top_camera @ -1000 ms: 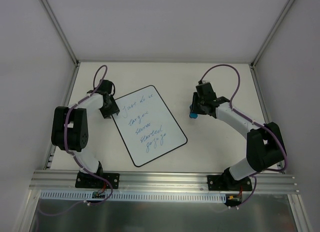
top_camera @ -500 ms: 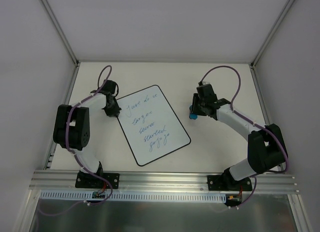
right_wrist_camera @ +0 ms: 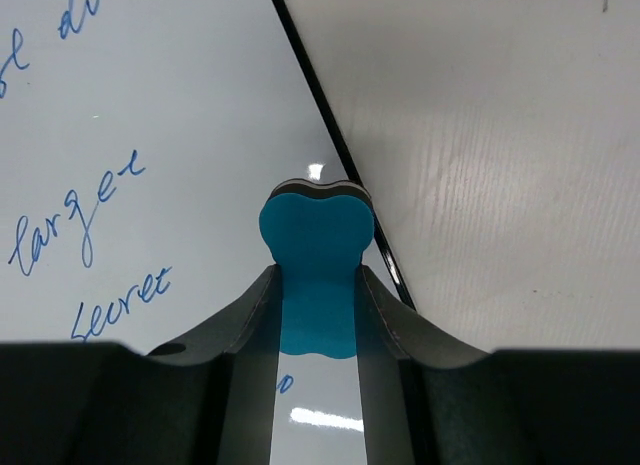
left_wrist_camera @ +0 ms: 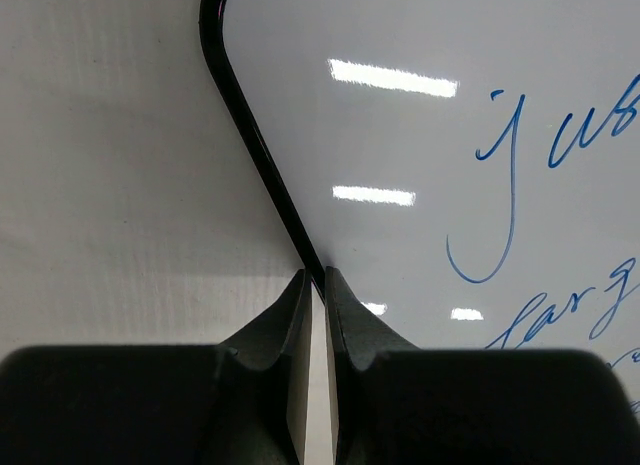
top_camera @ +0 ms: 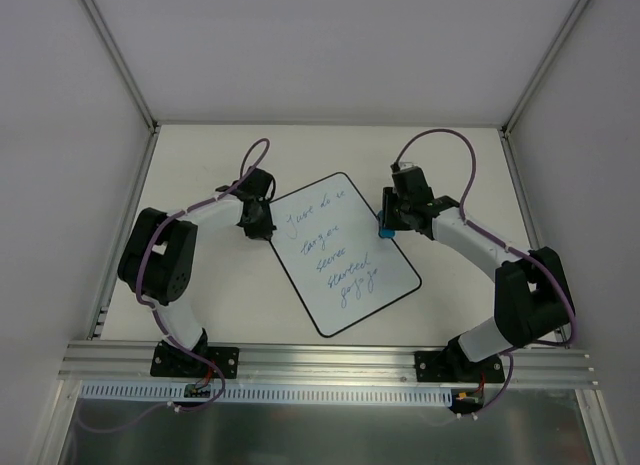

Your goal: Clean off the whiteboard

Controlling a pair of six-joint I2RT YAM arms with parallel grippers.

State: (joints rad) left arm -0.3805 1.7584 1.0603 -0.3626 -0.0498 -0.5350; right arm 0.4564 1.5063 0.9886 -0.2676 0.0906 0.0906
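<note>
The left gripper (left_wrist_camera: 313,275) has been drawn almost shut at the left rim of the flat white, black-rimmed whiteboard (top_camera: 345,250); whether the rim is nipped cannot be told. The board, its blue handwriting intact, has been slid rightward across the pale table (top_camera: 200,165). Its right edge is now under the blue foam eraser block (right_wrist_camera: 317,235), which is clamped in the right gripper (right_wrist_camera: 317,270). Wiping is judged ready to begin.

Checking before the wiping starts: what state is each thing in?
whiteboard, flat on the table, blue handwriting unerased.
left gripper, shut on the whiteboard's left rim.
right gripper, shut on the eraser.
eraser, held over the whiteboard's right edge; contact unclear.
</note>
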